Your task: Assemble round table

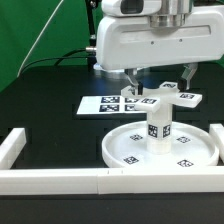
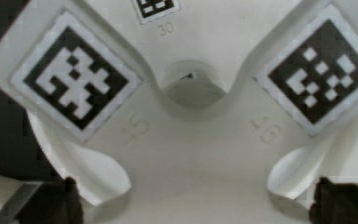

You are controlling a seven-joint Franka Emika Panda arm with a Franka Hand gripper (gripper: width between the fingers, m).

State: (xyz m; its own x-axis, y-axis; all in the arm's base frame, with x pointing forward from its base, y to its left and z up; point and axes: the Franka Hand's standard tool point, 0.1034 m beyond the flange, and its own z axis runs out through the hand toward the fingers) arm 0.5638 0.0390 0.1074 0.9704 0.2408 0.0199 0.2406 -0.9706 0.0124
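Widest of all, a black table (image 1: 40, 100), fenced along its near edge and the exterior view's left by a white border rail (image 1: 60, 180), with the marker board (image 1: 100, 104) flat toward the back. Next in size, the round disc (image 1: 120, 143), flat on the table just behind the rail, tags up. Upright at the middle of that disc, the short leg (image 1: 160, 128), long axis vertical, two tags toward the camera. Across the top of the leg, the cross-shaped base (image 1: 172, 97), level, arms spread sideways; touching the leg's upper end by the look of it, though impossible to tell whether screwed down or merely set there. Directly above, the gripper (image 1: 160, 84), released, jaws spread wide, one finger to each side of the cross and grasping nothing. From the wrist view, two tagged arms of the cross fanning away from a solid centre, dark fingertips (image 2: 48, 200) standing clear of the white plastic. Hence the deciding relation: cross straight down from the claw, centred between the fingers, its turning axis the same vertical line as the leg's. Judged from that, a plain descent and a squeeze across the hub or a pair of arms, then rotation about the vertical, no sideways travel. Likely hazard, as a guess: fingers landing on an arm's top face rather than in the gaps.
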